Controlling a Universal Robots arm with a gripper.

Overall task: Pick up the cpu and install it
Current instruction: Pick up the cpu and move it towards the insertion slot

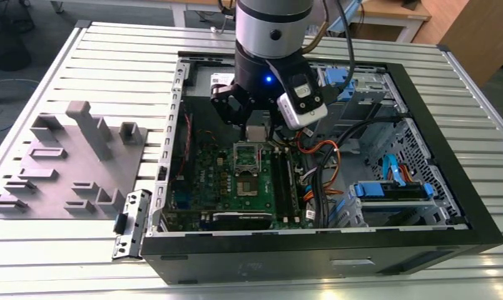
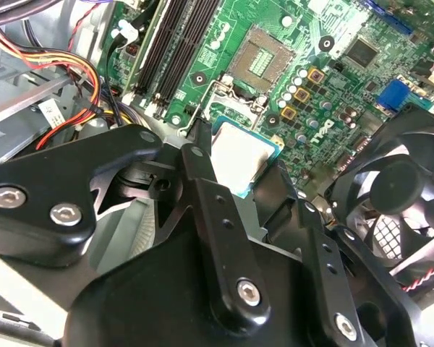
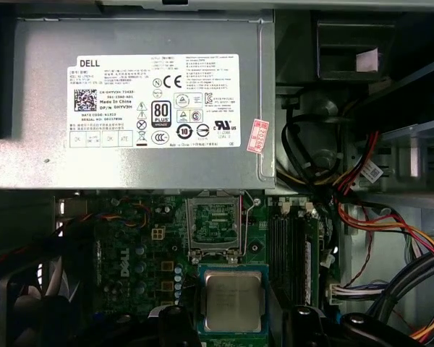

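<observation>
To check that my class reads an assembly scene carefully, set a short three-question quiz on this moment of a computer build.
1. True or false: the small flat square silvery-grey cpu already sits in the shiny metal socket on the green motherboard.
2. What grips the cpu? A. a person's hand B. the black gripper C. an orange cable
3. What lies on the slatted metal table, to the exterior view's left of the black computer case?
Key: 1 false, it is held clear of the socket; 2 B; 3 the grey plastic tray with upright blocks.
</observation>
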